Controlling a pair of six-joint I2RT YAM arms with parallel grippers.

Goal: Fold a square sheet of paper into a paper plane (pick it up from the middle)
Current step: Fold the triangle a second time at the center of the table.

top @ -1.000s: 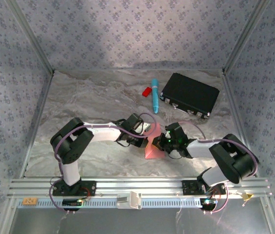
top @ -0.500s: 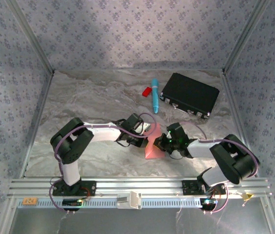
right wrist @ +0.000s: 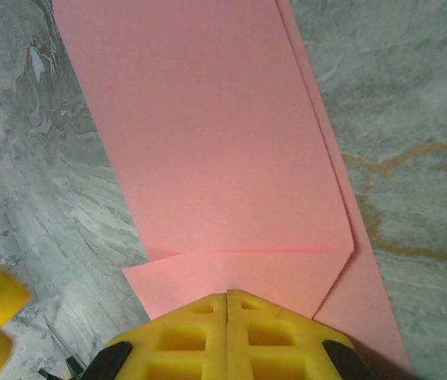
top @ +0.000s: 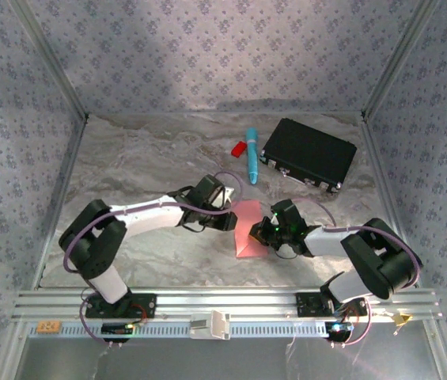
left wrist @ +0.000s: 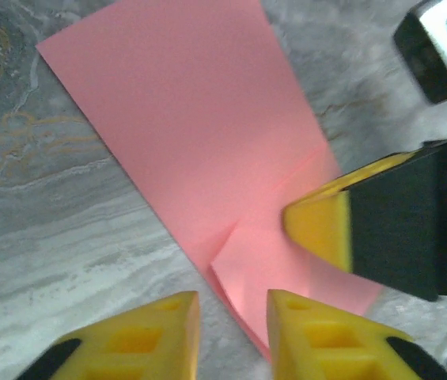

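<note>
One pink sheet of paper (top: 248, 233) lies flat on the grey marbled counter (top: 144, 166), close to the near edge and a little right of its middle. It is already creased. The wrist views show a long folded panel (left wrist: 191, 119) with a small corner flap turned over at one end, and a thin strip of the lower layer showing along one long side (right wrist: 207, 134).

There are two arms. The left gripper (top: 231, 207) is at the sheet's left edge. In its own camera the two yellow fingers (left wrist: 232, 305) stand a narrow gap apart above the flap's edge, holding nothing. The right gripper (top: 264, 231) sits at the sheet's right edge. Its fingers (right wrist: 227, 305) are pressed together with only a seam between them, and their tips rest on the folded flap. The left wrist view shows the right gripper's yellow finger (left wrist: 318, 226) touching the paper just beside that flap.

Toward the far edge lie one blue pen (top: 251, 155) and one small red plastic piece (top: 239, 148) just to its left. One black case (top: 308, 154) sits nearer the far right corner. A small orange tag (top: 47, 325) sits on the rail at the near left, and its marks are too small to read.
</note>
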